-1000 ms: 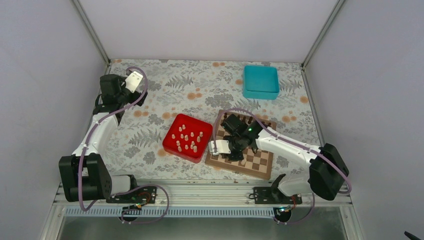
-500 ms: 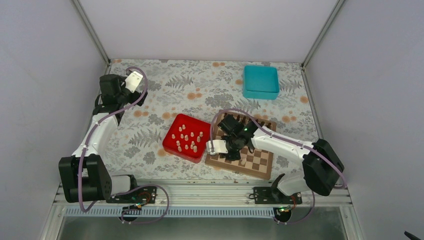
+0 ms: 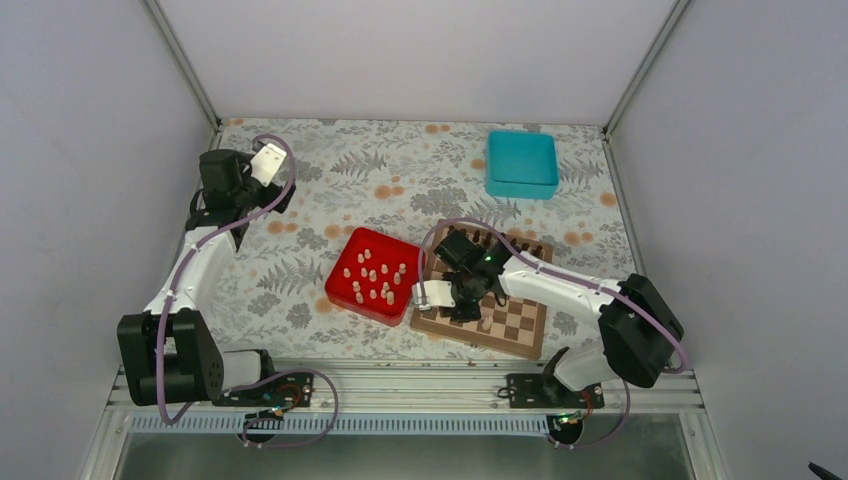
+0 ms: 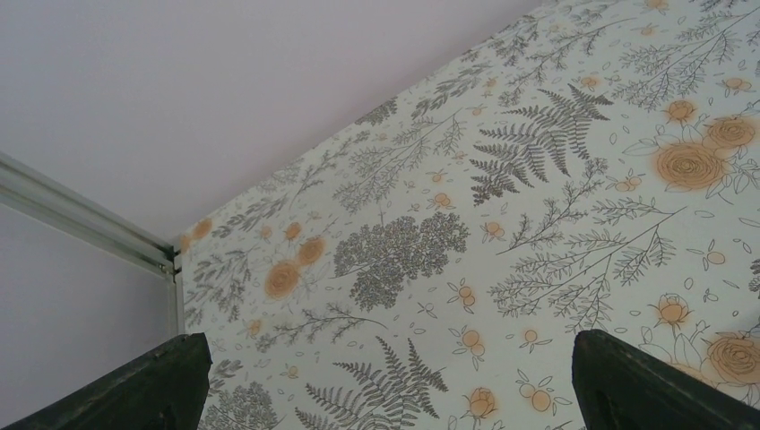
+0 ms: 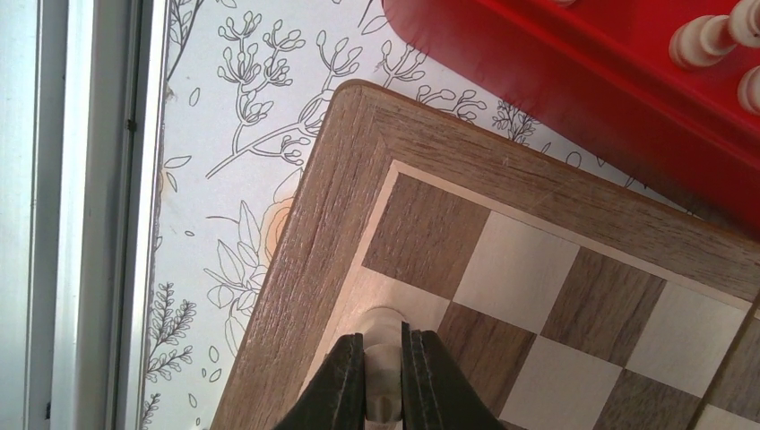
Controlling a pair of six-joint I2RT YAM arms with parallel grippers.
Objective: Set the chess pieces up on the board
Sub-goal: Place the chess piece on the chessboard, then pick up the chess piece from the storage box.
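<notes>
The right claw [image 5: 383,387] is clenched on one pale piece [image 5: 384,328], held upright between the fingers over a light square at the edge of the board [image 5: 333,210], next to the dark corner square nearest the red tray [image 5: 574,85]. Whether its base touches the square is hard to tell. Most of the other pale pieces [image 3: 372,277] stand loose in the tray, which lies just beside the board's left edge. The left claw [image 4: 387,358] is spread wide and holds nothing (only the floral bench [image 4: 538,224] shows between its fingers), far off by the back left corner. A teal box [image 3: 521,163] sits well behind the board
</notes>
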